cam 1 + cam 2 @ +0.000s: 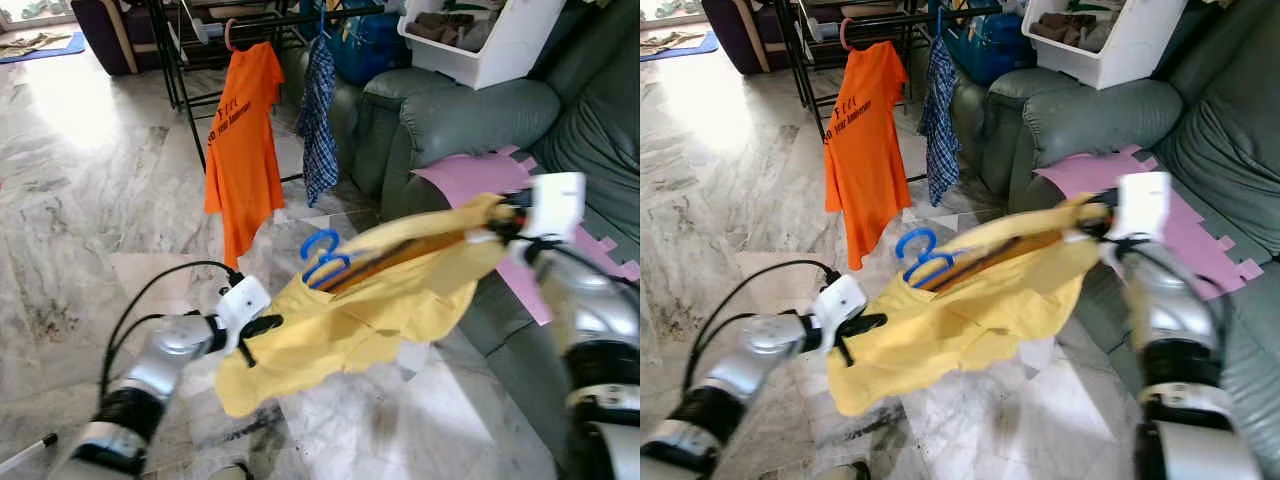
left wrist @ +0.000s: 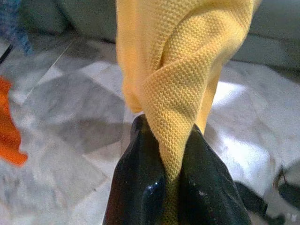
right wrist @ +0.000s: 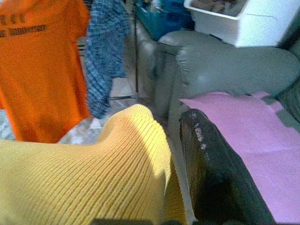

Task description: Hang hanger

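Mid-carry: left fingers [image 2: 176, 187] and right fingers [image 1: 505, 228] both clamped on yellow knit shirt [image 1: 380, 300], blue plastic hanger [image 1: 325, 260] inside, well short of black metal clothes rack [image 1: 300, 18]; next, walk closer, lift hook.

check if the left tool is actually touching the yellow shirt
Touching. The left wrist view shows the yellow shirt bunched and pinched between the left tool's two black fingers, with no gap.
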Tool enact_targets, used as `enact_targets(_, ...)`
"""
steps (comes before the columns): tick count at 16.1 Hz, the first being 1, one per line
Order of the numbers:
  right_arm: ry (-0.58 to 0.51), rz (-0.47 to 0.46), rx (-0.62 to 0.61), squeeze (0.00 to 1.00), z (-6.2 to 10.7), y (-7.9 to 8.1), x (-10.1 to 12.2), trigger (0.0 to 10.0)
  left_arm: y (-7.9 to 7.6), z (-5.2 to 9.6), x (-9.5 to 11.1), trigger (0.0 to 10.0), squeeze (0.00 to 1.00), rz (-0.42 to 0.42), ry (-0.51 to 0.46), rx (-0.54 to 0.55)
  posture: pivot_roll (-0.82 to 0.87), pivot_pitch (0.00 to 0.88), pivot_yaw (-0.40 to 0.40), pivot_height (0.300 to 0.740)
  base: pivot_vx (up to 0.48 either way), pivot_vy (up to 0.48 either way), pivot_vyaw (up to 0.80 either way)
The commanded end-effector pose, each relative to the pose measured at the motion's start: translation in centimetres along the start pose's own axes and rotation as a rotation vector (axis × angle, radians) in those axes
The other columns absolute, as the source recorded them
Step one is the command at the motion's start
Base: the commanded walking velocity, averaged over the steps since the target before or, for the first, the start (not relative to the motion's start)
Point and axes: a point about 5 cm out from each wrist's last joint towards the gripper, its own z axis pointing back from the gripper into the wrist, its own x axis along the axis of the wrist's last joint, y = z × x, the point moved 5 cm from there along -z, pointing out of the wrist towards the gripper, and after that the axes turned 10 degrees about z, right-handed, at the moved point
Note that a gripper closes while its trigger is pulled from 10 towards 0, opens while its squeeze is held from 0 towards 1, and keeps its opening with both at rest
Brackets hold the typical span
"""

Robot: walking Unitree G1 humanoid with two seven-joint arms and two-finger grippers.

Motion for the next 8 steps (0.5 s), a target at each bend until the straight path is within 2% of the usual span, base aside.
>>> enact_targets(1, -0.05, 0.048, 0.011, 0.0, -0.8, 1.1, 1.6, 0.0, 0.9, -0.3, 0.3, 0.0, 0.0, 0.079, -0.024, 0.091, -0.02, 0.085, -0.069, 0.74, 0.0, 0.0, 0.0)
enact_targets(2, -0.054, 0.062, 0.032, 0.0, -1.0, 2.2, 1.5, 0.0, 0.6, -0.7, 0.5, 0.0, 0.0, 0.12, -0.043, 0.104, -0.01, 0.083, -0.069, 0.74, 0.0, 0.0, 0.0)
enact_targets(3, -0.057, 0.08, 0.07, 0.0, -1.3, 4.0, 1.3, 0.0, -0.4, -1.4, 1.0, 0.0, 0.0, 0.179, -0.075, 0.104, 0.0, 0.082, -0.071, 0.74, 0.0, 0.0, 0.0)
enact_targets(5, -0.05, 0.064, 0.107, 0.0, -1.6, 6.1, 0.8, 0.0, -1.6, -2.2, 1.6, 0.0, 0.0, 0.236, -0.105, 0.103, 0.01, 0.081, -0.073, 0.74, 0.0, 0.0, 0.0)
enact_targets(8, -0.026, 0.064, 0.218, 0.0, -1.3, 9.8, -0.5, 0.0, -2.5, -3.1, 3.5, 0.0, 0.0, 0.36, -0.186, 0.149, 0.02, 0.077, -0.071, 0.74, 0.0, 0.0, 0.0)
